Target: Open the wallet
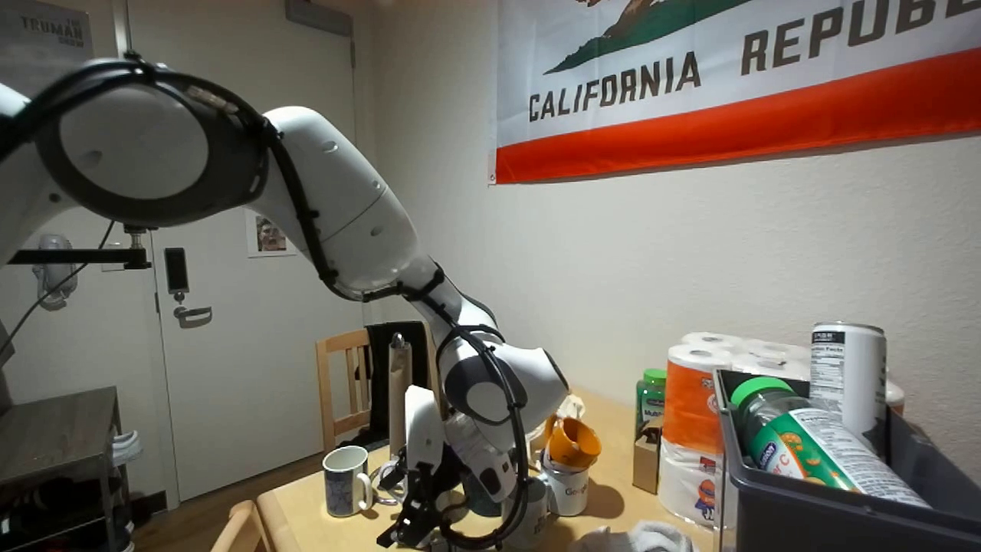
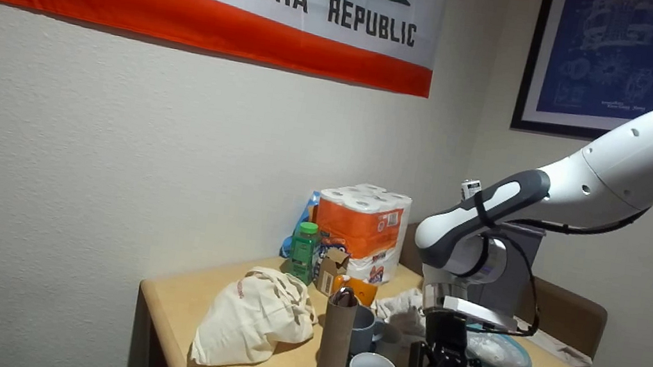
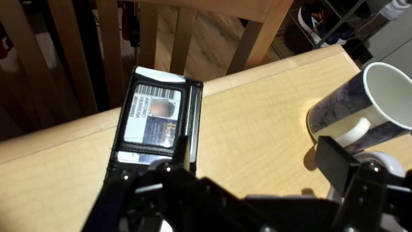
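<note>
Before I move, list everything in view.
Wallet: 1, black, table edge
Cards: 2+, whitish, in wallet
Mugs: 4+, mixed colours, table
Tube: 1, brown, by mugs
Bag: 1, cream, table
Tub: 1, clear and blue, table
Rolls: 1 pack, orange and white, table
Box: 1, brown, by rolls
Bottles: 2, green lids, by rolls and in bin
Bin: 1, grey, near rolls
Can: 1, white, in bin
Cloth: 1+, pale, table
Flag: 1, white, red, green, wall
Print: 1, blue, wall
Chairs: 2+, brown, by table
Door: 1, pale, beyond table
Shelf: 1, grey, by door
Table: 1, tan, beneath wallet
Arm: 1, white, over table
Claw: 1, black, open, by wallet
</note>
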Motion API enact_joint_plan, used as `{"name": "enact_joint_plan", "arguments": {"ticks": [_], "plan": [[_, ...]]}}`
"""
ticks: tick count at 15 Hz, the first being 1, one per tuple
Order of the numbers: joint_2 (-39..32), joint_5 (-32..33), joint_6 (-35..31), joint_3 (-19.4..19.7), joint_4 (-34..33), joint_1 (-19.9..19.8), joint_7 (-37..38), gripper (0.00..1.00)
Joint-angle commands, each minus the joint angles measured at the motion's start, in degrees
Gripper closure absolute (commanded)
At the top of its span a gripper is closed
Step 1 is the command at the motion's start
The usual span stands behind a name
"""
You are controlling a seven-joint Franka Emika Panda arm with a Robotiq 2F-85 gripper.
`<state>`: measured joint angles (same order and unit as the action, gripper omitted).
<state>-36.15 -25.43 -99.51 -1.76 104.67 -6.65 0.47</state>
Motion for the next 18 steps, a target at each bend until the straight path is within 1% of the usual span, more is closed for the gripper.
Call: {"name": "enact_joint_plan", "arguments": {"ticks": [1, 8, 12, 18], "plan": [[4.0, 1.6, 0.0, 1.5, 1.2, 1.4, 2.2, 0.0], [13.1, 7.3, -0.7, 2.9, 4.6, 3.9, 5.7, 0.0], [20.1, 12.6, -1.7, 3.7, 7.7, 5.9, 11.1, 0.0], [28.9, 17.2, -2.0, 3.3, 11.3, 6.9, 16.6, 0.0]]}}
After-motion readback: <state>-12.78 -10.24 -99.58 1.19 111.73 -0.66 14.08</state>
